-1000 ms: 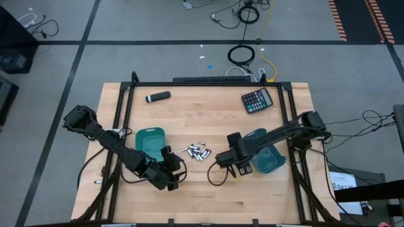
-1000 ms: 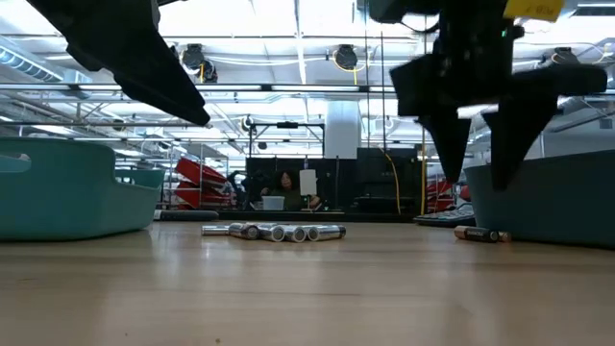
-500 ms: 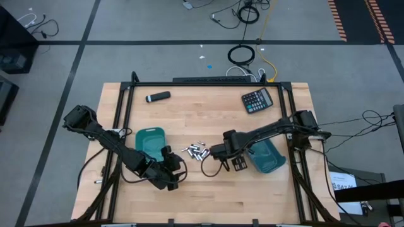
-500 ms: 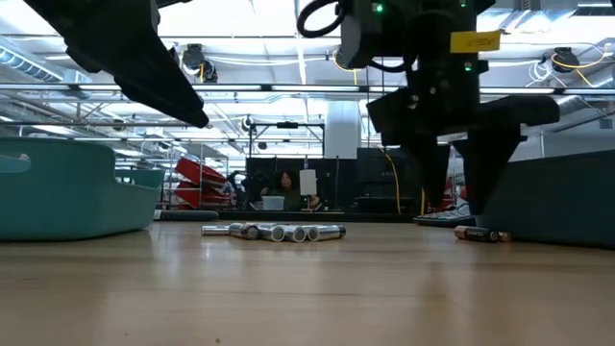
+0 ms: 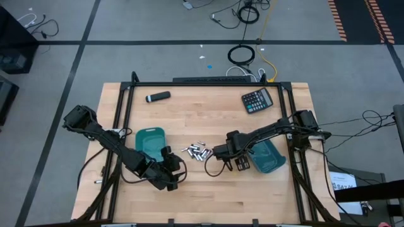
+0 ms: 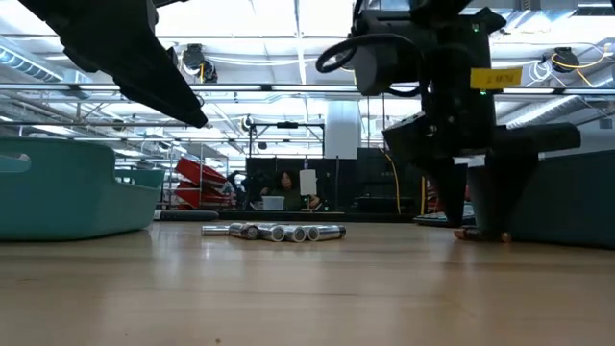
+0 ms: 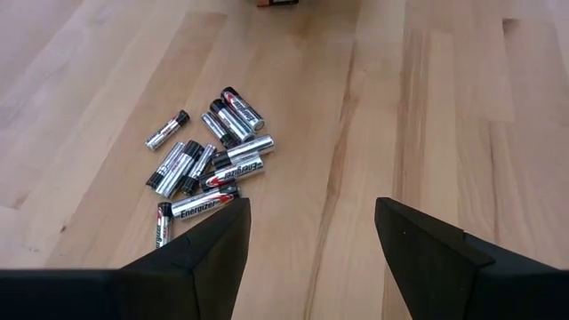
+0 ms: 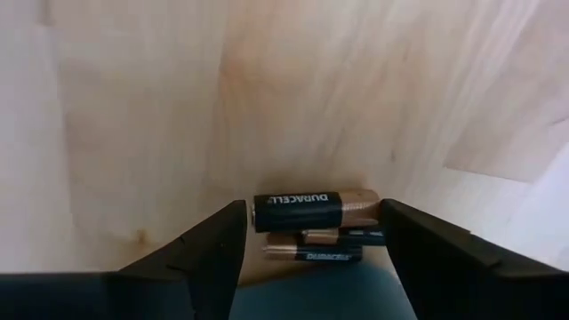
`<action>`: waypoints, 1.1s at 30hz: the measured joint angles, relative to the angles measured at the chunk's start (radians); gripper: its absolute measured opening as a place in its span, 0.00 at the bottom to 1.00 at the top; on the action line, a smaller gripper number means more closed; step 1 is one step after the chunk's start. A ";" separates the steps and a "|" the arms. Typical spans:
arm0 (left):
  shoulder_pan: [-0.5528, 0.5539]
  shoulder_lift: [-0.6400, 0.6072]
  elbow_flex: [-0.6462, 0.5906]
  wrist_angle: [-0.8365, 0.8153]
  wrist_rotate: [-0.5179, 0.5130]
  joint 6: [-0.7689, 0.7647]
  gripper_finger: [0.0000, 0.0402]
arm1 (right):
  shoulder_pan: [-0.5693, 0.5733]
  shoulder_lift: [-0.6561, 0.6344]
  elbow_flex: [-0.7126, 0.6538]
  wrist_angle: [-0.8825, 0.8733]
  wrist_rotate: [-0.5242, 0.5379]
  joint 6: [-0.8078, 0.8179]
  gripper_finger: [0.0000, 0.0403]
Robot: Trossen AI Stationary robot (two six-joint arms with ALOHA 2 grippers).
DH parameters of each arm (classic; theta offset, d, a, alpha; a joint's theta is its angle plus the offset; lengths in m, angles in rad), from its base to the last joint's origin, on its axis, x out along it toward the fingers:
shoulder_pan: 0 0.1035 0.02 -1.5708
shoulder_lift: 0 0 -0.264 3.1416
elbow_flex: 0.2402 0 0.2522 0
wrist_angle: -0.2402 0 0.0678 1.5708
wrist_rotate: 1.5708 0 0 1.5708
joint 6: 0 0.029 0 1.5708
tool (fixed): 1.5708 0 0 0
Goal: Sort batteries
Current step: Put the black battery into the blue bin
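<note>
I have a pale wooden table [image 5: 208,126] in a big workshop. Nearest me, my left gripper [image 7: 307,244] waits beside the left teal bin [image 5: 150,140], fingers apart, empty, facing the silver batteries [image 7: 203,156] heaped mid-table. My right gripper [image 8: 307,244] hangs low by the right teal bin [image 5: 265,156], fingers spread wide and straddling the copper-and-black Duracell batteries [image 8: 316,212] on the wood, nothing clamped yet; I judge that brand belongs in that bin. Farther back lie a calculator [image 5: 257,100] and a marker-like cylinder [image 5: 158,96].

The right gripper [image 5: 241,165] (fingers apart) has swung back toward the copper-and-black batteries [image 8: 316,211].
</note>
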 joint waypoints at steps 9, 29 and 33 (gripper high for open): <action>0.000 0.000 0.000 0.000 0.000 0.000 0.63 | 0.000 -0.002 -0.038 0.036 0.030 -0.013 0.62; 0.000 0.000 0.000 0.001 0.000 -0.006 0.63 | -0.021 -0.002 -0.032 0.134 0.060 -0.003 0.55; 0.000 0.000 0.000 0.002 0.000 -0.006 0.63 | -0.041 -0.001 -0.032 0.153 0.011 0.005 0.42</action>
